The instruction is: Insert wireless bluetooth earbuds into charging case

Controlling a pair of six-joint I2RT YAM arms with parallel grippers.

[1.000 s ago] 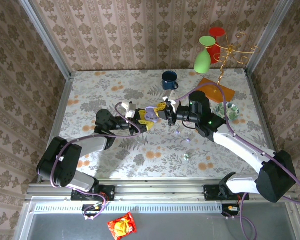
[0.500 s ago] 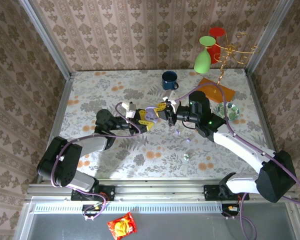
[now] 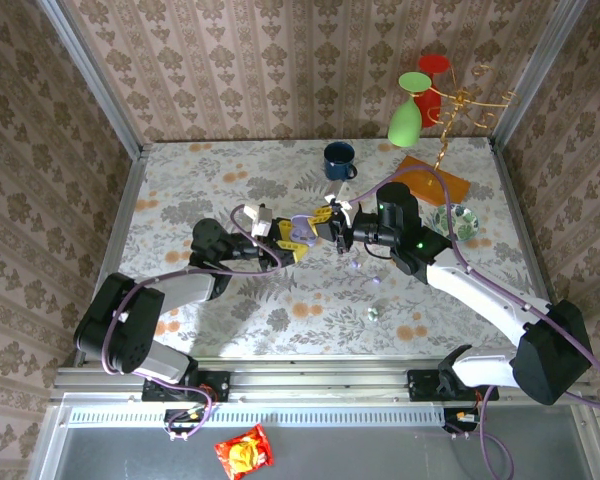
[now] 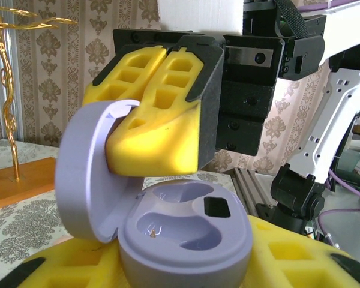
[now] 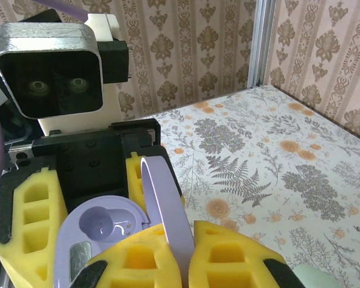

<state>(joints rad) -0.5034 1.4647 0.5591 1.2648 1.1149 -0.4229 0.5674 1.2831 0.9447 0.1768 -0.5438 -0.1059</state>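
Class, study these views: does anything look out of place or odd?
A red snack packet lies on the grey ledge in front of the table, away from the work. The open charging case is empty while tiny buds lie loose on the table.

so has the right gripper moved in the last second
No. The right gripper holds the same spot below the blue mug, pinching the charging case lid.

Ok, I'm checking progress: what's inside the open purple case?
The case has two empty wells: one shows a tiny metal contact, with a dark rectangle at the back. The inside of the lid is partly hidden behind the right gripper.
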